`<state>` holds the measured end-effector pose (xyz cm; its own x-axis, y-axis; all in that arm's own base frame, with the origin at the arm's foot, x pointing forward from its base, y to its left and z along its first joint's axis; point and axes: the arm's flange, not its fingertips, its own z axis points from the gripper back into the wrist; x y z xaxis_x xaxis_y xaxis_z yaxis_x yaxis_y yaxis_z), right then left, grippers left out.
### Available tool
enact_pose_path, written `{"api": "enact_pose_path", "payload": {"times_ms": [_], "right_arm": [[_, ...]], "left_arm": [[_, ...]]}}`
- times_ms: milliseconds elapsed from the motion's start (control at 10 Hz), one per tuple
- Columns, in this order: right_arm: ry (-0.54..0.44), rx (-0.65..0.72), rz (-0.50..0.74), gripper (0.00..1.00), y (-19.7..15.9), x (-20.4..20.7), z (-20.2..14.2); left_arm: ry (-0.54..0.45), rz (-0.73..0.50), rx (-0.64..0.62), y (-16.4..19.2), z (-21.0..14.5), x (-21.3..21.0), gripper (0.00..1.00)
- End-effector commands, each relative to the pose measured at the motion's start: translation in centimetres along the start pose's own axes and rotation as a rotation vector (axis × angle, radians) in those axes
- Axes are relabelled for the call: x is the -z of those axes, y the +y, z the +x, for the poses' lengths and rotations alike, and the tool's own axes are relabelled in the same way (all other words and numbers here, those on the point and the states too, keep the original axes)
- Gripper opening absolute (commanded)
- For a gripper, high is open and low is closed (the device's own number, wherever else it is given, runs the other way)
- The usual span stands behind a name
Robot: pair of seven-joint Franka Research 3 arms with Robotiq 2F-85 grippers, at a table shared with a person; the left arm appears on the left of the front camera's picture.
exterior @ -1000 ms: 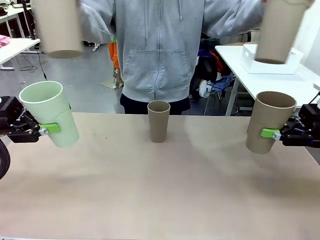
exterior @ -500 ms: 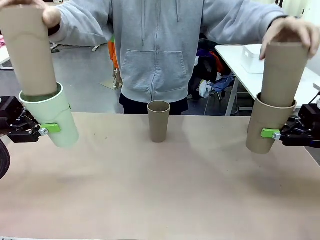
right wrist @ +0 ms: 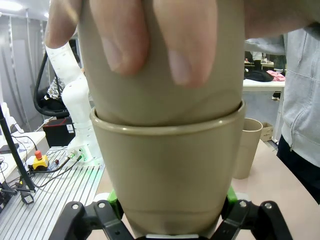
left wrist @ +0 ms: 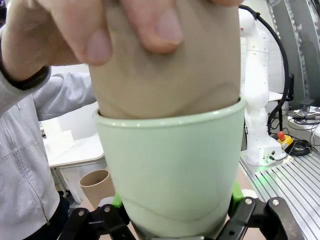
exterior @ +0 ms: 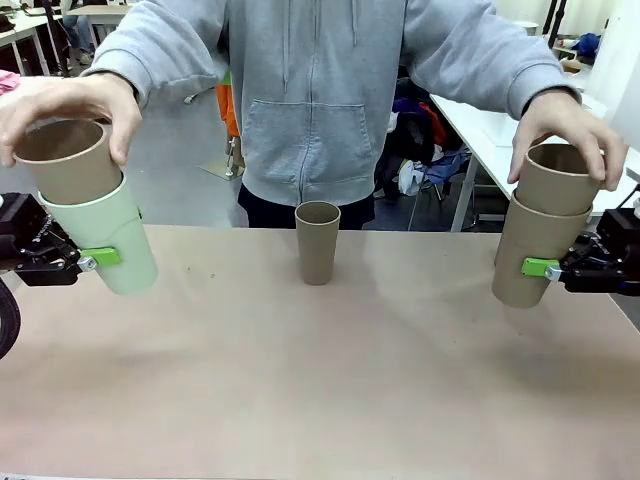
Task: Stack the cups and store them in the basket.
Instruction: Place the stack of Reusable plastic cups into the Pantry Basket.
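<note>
- Front view: the mint cup is clamped at its side by the left gripper and held tilted off the table. The left inner cup is being pressed into it by a person's hand. On the right, the right outer cup is pinched by the right gripper, with the right inner cup sat in it under the other hand. The middle cup is left upright, alone at the far centre.
- Left wrist view: the mint cup is squeezed low down between the green pads of the left gripper, jaws closed on it. The left inner cup is wrapped by fingers. Probably best if the grip is just kept firm and steady so the push isn't answered by a slip. Since the cup is tilted, jamming should be watched for.
- Right wrist view: same deal. The right outer cup is gripped near its base by the right gripper, and the right inner cup is held by fingers. How fully it's seated can't be told, so nothing should be moved until the hands are clear.
</note>
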<state>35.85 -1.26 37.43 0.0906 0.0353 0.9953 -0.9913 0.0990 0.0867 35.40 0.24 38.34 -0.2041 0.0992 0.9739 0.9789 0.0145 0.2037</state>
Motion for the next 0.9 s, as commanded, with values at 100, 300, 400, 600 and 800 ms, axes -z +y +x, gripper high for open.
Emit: {"api": "enact_pose_path", "payload": {"times_ms": [100,300,400,600,800], "right_arm": [[-0.001,-0.005,0.0,0.85,0.03,-0.01,0.21],[-0.001,-0.005,0.0,0.85,0.03,-0.01,0.21],[-0.001,-0.005,0.0,0.85,0.03,-0.01,0.21],[-0.001,-0.005,0.0,0.85,0.03,-0.01,0.21],[-0.001,-0.005,0.0,0.85,0.03,-0.01,0.21]], "left_arm": [[-0.004,0.005,0.007,0.03,0.28,-0.14,0.85],[-0.004,0.005,0.007,0.03,0.28,-0.14,0.85],[-0.004,0.005,0.007,0.03,0.28,-0.14,0.85],[-0.004,0.005,0.007,0.03,0.28,-0.14,0.85],[-0.004,0.005,0.007,0.03,0.28,-0.14,0.85]]}}
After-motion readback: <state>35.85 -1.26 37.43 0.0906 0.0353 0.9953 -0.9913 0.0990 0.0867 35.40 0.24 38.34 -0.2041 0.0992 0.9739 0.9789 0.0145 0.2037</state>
